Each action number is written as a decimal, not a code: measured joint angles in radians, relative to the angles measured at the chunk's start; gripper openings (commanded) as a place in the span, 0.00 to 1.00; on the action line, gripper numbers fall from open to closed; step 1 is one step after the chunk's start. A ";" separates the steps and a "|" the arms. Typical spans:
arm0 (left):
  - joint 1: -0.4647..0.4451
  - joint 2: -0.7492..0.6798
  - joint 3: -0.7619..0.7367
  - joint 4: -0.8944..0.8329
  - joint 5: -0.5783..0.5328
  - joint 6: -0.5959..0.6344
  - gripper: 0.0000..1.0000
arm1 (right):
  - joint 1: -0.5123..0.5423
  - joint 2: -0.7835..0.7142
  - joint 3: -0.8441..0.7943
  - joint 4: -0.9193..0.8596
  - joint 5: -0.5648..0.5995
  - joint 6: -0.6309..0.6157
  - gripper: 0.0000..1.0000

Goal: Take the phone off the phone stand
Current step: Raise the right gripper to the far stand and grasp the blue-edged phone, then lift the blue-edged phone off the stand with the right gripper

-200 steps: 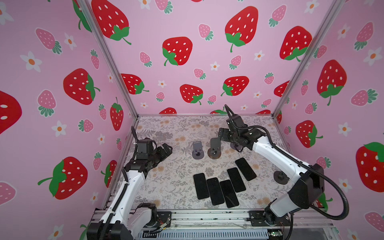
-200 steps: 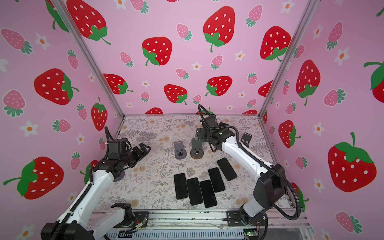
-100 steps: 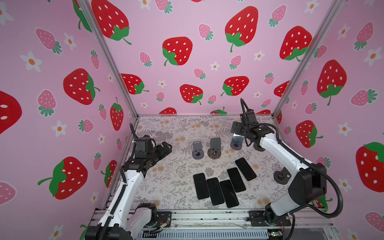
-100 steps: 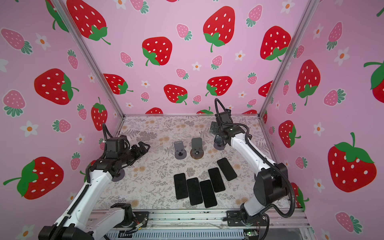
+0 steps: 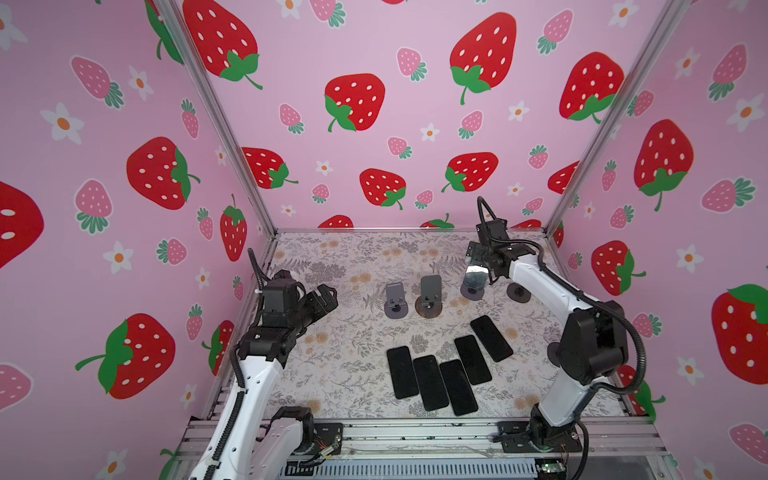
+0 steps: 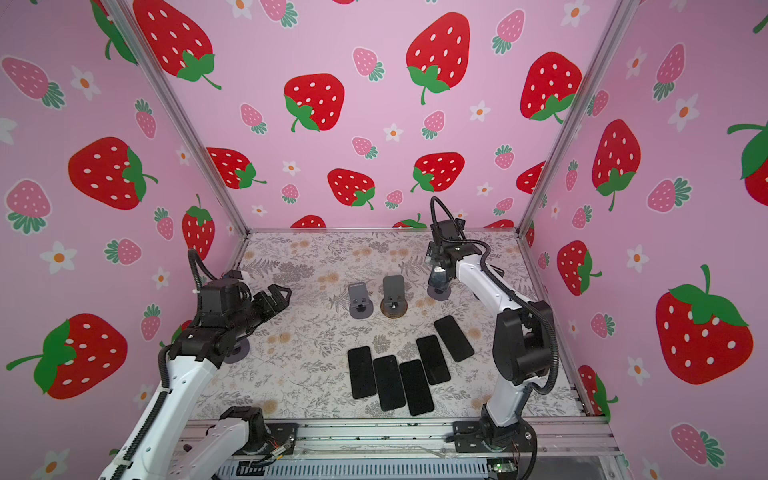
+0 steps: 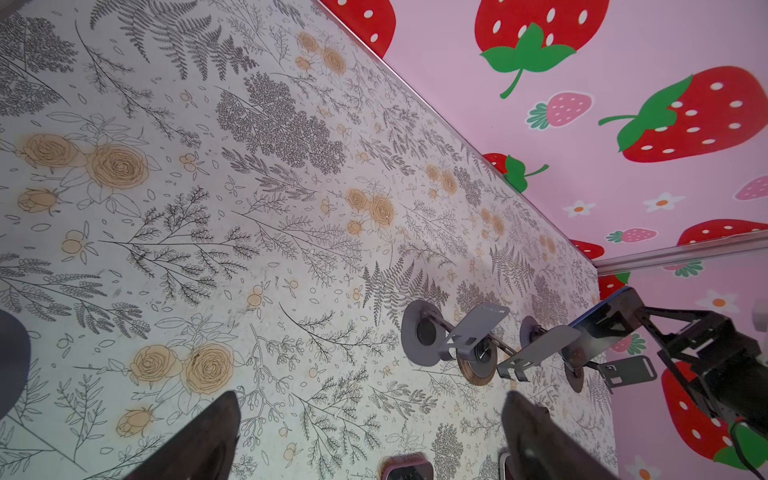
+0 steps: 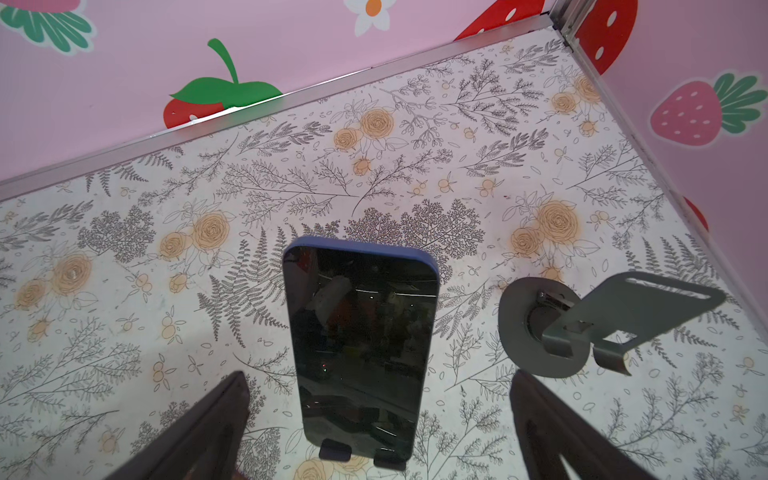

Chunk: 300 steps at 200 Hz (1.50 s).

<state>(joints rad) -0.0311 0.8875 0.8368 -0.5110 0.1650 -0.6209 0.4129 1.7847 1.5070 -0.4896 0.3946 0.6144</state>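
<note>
Flanking the phone (image 8: 359,345), right claw (image 8: 379,374) gapes; left claw (image 7: 370,395) too; stand (image 8: 332,449) mostly hidden.

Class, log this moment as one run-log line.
phase: pre-grasp | right gripper: open, fingers either side of phone | phone: on phone stand, not lifted | left gripper: open, holding nothing
</note>
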 measured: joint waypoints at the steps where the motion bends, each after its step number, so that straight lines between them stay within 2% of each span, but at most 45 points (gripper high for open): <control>1: 0.000 0.000 0.000 -0.001 0.000 0.000 0.99 | 0.000 0.002 0.002 0.000 -0.001 0.000 1.00; 52: 0.000 0.004 -0.030 -0.017 0.008 0.009 0.99 | -0.008 0.113 0.135 -0.042 -0.008 0.029 1.00; 99: 0.000 0.022 -0.044 -0.002 0.037 0.012 0.99 | -0.010 0.241 0.290 -0.155 0.058 0.063 0.99; 117: 0.000 0.032 -0.046 0.001 0.042 0.011 0.99 | -0.010 0.261 0.291 -0.181 0.070 0.069 0.97; 162: 0.000 0.047 -0.056 0.017 0.064 0.006 1.00 | -0.010 0.272 0.291 -0.200 0.076 0.076 0.79; 177: 0.000 0.050 -0.058 0.020 0.065 0.004 1.00 | -0.010 0.272 0.291 -0.197 0.073 0.076 0.77; 226: 0.000 0.026 -0.071 0.030 0.074 -0.007 1.00 | -0.010 0.271 0.290 -0.181 0.043 0.068 0.71; 261: 0.000 -0.015 -0.076 0.031 0.071 -0.013 1.00 | -0.010 0.261 0.285 -0.178 0.019 0.061 0.71; 300: 0.000 -0.033 -0.076 0.025 0.060 -0.028 0.99 | -0.010 0.191 0.251 -0.177 0.016 0.038 0.70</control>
<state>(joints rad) -0.0311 0.8543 0.7609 -0.4858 0.2245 -0.6487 0.4026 1.9759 1.7580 -0.6670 0.4103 0.6521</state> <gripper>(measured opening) 0.992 0.756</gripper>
